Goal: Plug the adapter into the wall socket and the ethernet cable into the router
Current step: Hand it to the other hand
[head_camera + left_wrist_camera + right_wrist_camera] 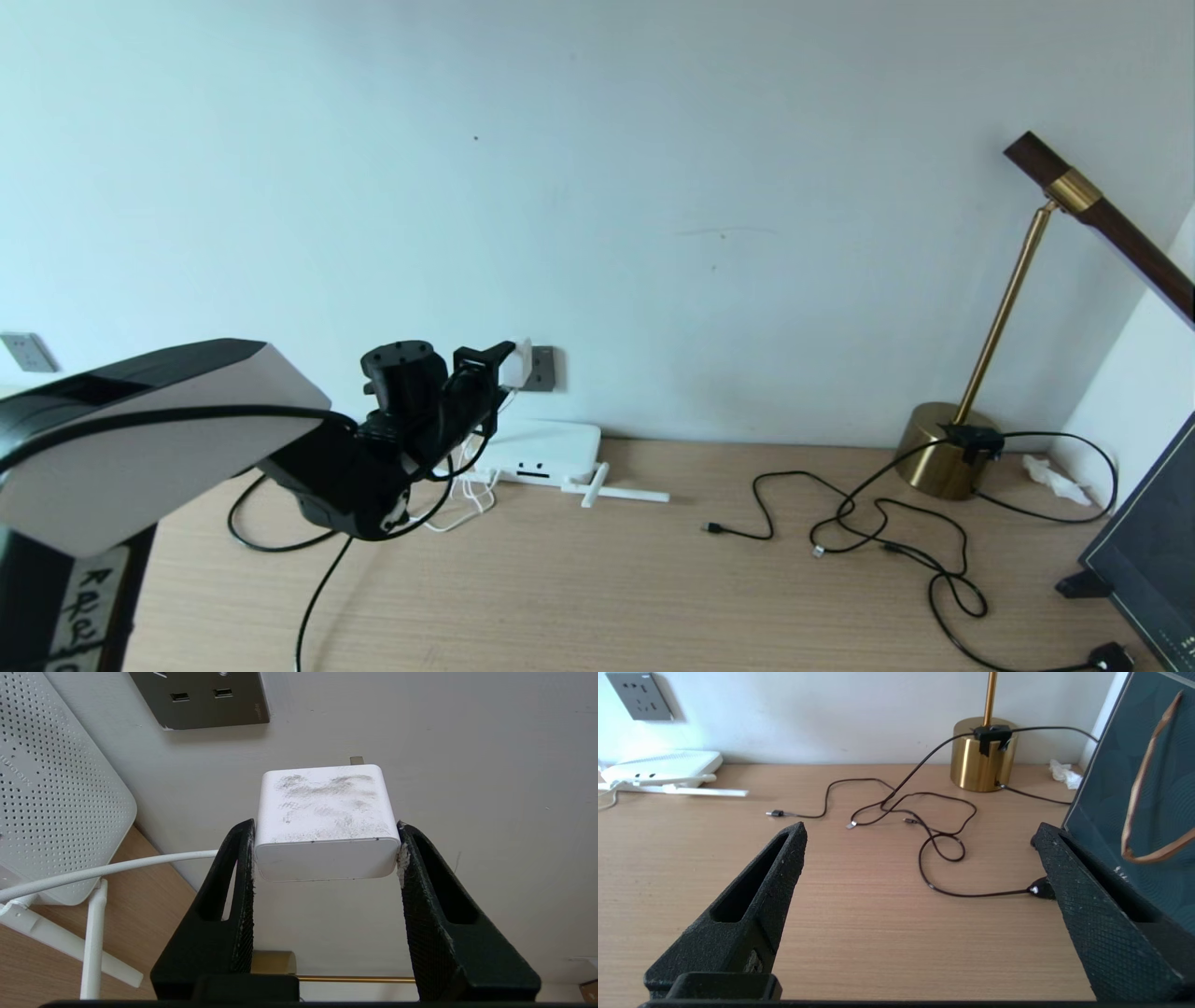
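Left gripper (327,851) clamps the adapter (327,821), unplugged, wall socket (205,697) at its 11 o'clock; ethernet step outstanding; right gripper (920,849) fully open, empty.

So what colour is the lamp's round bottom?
Shiny gold; the lamp base shows best in the right wrist view.

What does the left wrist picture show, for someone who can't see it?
The left gripper pinches a small white cube-shaped adapter close to a pale wall, beside the dark grey wall socket. A perforated white router stands nearby.
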Tool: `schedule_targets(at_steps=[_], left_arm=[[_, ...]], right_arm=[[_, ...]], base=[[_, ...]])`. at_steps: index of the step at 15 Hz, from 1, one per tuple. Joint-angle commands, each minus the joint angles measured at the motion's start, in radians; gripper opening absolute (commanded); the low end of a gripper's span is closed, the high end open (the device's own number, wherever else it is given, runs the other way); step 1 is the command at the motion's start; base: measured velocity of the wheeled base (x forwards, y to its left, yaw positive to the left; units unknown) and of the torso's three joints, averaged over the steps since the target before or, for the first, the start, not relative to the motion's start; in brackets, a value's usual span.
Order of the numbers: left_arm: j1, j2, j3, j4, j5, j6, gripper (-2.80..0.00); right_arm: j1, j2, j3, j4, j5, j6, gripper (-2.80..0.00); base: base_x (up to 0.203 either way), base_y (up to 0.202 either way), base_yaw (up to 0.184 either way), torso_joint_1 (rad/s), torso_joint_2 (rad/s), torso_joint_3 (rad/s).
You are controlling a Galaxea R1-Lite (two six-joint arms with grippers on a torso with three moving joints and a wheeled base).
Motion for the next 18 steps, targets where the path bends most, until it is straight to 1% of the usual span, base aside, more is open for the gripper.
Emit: schedule_targets(at_steps=[1,6,13,18], left_arm=[[-0.001,-0.005,0.002,-0.007,0.001,-0.008,-2.8],[-0.001,-0.009,0.005,-0.007,0.0,-0.004,-2.8],[0.01,-0.011,-0.023,-0.007,0.001,-0.006,-2.8],[0.037,-0.043,-0.024,-0.005,-0.004,-0.004,-2.8]], right_arm=[[0.0,0.0,0.0,0.0,-0.001,0.001,0.0],[0.0,0.0,0.0,0.0,-0.001,-0.001,0.0],[0.0,0.0,0.0,0.0,-0.001,0.001,0.0],[0.0,0.0,0.0,0.0,-0.001,0.001,0.0]], base=[[0.0,0.0,0.0,-0.139,0.34,0.188],[0.0,0.0,0.0,-0.162,0.37,0.208],[0.0,0.0,0.0,-0.221,0.53,0.31],[0.0,0.0,0.0,-0.049,0.12,0.079]])
